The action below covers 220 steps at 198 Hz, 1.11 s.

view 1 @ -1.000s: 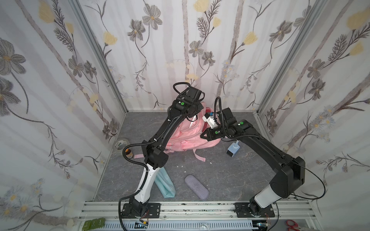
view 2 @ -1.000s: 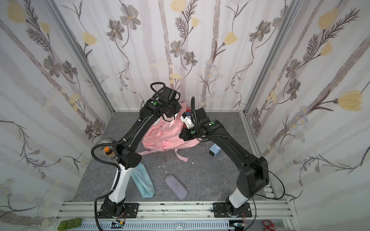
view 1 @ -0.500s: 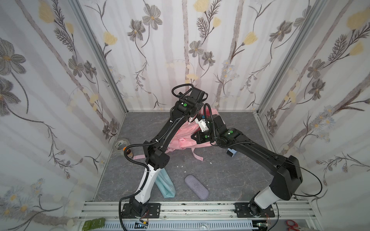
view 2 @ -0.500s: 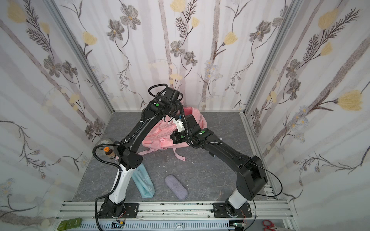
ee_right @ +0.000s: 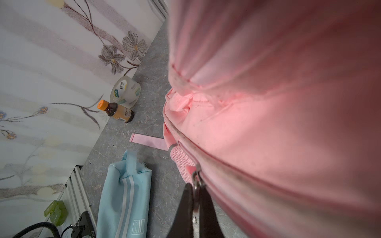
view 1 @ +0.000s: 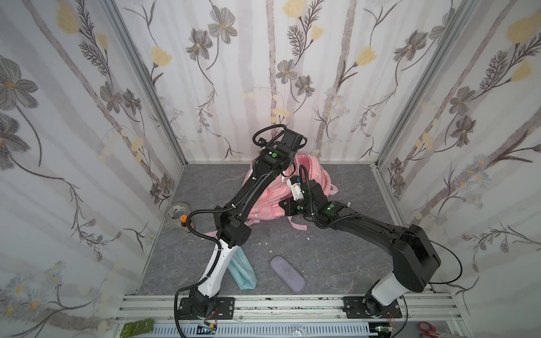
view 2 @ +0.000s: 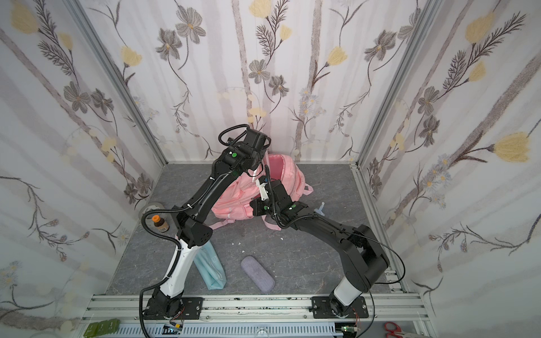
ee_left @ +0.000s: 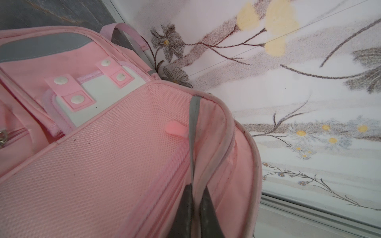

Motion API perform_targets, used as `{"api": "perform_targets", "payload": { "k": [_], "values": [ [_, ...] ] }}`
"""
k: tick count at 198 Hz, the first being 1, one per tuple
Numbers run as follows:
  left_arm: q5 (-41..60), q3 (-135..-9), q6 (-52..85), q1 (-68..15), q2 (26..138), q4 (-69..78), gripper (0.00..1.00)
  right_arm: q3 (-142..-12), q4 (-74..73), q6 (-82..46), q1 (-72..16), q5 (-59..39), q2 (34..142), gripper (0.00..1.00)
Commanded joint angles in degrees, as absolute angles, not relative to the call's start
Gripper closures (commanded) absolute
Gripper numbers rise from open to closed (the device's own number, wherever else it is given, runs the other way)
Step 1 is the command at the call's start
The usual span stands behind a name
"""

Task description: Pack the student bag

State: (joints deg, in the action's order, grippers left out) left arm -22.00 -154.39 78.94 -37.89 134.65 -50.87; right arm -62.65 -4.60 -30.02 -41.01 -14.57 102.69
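While left gripper (ee_left: pixel 194 206) pinches shut on grey trim strip (ee_left: pixel 193 123) and right gripper (ee_right: pixel 195 197) clamps shut on metal zipper pull (ee_right: pixel 196 178), student bag (view 1: pixel 314 169) lies right against both claws, slumped. Judged soft, light, floppy: panels bunch; take by pull, trim, seams.

The student bag (ee_left: pixel 103 164) is matt, mesh-textured cloth.

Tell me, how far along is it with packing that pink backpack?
Early on. Done: nothing visibly packed. In hand: the left gripper pinches a grey strap on the student bag, and the right gripper pinches its zipper pull, seemingly working the zip. Left: the teal pouch, purple case, brown bottle and tape roll lie outside it.
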Motion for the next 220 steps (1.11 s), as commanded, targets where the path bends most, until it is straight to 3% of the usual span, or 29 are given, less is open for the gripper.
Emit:
{"api": "perform_targets", "payload": {
  "k": [1,45,65,111,145,197,204,209,220],
  "values": [
    [-25.6,-155.8,82.6,-37.8,134.7,-38.2,1.00,-60.9,-14.3,-34.2,-41.2,-23.3,104.6,1.00],
    [-24.6,-155.8,82.1,-37.7,134.4,-39.7,1.00,-59.5,-18.4,-37.6,-40.8,-26.8,106.6,0.99],
    [-21.1,-155.7,78.3,-37.2,134.3,-38.4,1.00,-59.8,-15.0,-37.5,-39.7,-25.1,105.0,0.90],
    [-7.9,-146.7,64.5,-35.4,129.9,-33.4,1.00,-62.2,-1.4,-28.8,-38.8,-21.0,98.1,0.55],
    [-3.9,-136.6,56.2,-35.0,125.0,-30.0,1.00,-61.5,7.4,-23.8,-39.0,-18.2,92.1,0.50],
    [4.2,-135.8,47.6,-33.6,126.4,-29.0,1.00,-57.9,13.4,-21.0,-44.2,-10.5,79.9,0.48],
    [5.2,-136.0,46.5,-33.5,126.8,-29.0,1.00,-57.9,13.5,-20.5,-45.7,-9.5,79.3,0.45],
    [6.0,-136.2,45.8,-33.4,127.1,-29.0,1.00,-58.0,13.5,-20.0,-46.9,-9.2,79.2,0.35],
    [7.3,-136.7,44.8,-33.1,127.7,-29.7,1.00,-58.5,13.2,-18.4,-50.9,-8.6,79.8,0.33]
  ]
}}
